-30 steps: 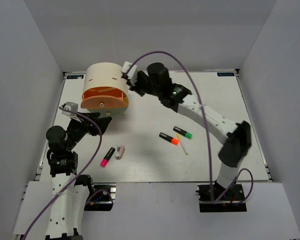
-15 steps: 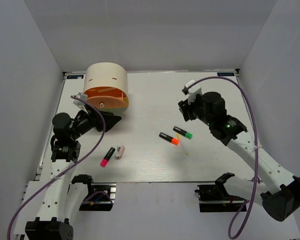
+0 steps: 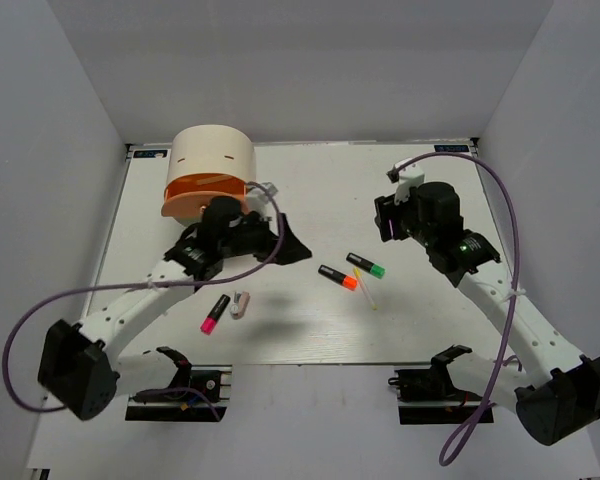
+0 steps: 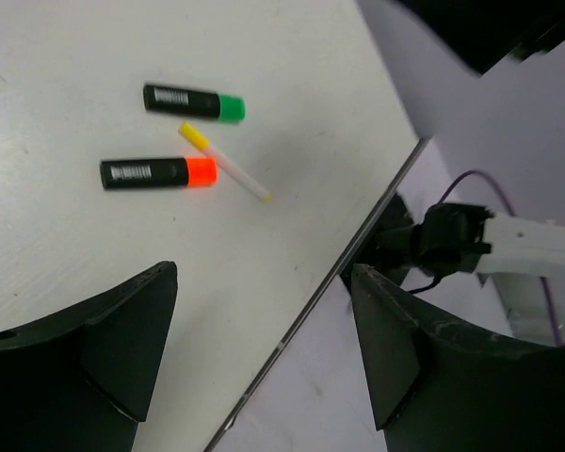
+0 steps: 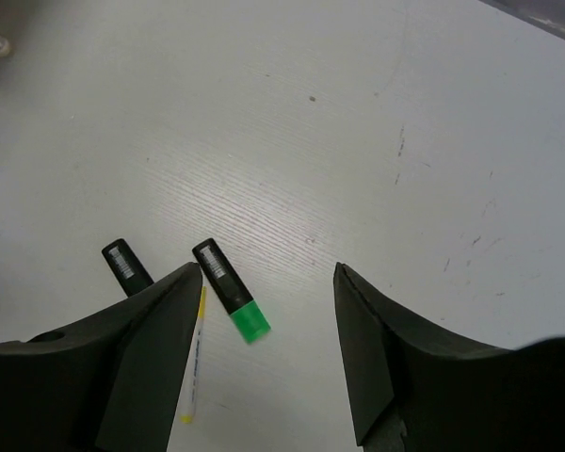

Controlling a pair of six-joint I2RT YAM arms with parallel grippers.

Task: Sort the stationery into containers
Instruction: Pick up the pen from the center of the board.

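Observation:
The cream cylindrical box [image 3: 212, 155] stands at the back left, with its orange drawer [image 3: 202, 198] pulled out toward the front. Green-capped [image 3: 365, 266] and orange-capped [image 3: 337, 278] highlighters lie mid-table beside a thin cream stick [image 3: 366, 291]. A pink-capped highlighter [image 3: 215, 313] and a stubby white-pink piece [image 3: 240, 304] lie front left. My left gripper [image 3: 292, 247] hovers open right of the drawer, holding nothing. In the left wrist view the green highlighter [image 4: 193, 102], orange highlighter [image 4: 158, 173] and stick [image 4: 224, 162] lie ahead. My right gripper [image 3: 382, 222] hangs open above the green highlighter [image 5: 231, 290].
The table's front edge [image 4: 358, 245] runs diagonally through the left wrist view, with the right arm's base [image 4: 443, 240] beyond it. White walls enclose the table on three sides. The left arm's purple cable [image 3: 40, 320] loops over the front left corner.
My right gripper has pulled away from the box top to the right side of the table and opened. My left arm has swung from the left edge toward the table's middle.

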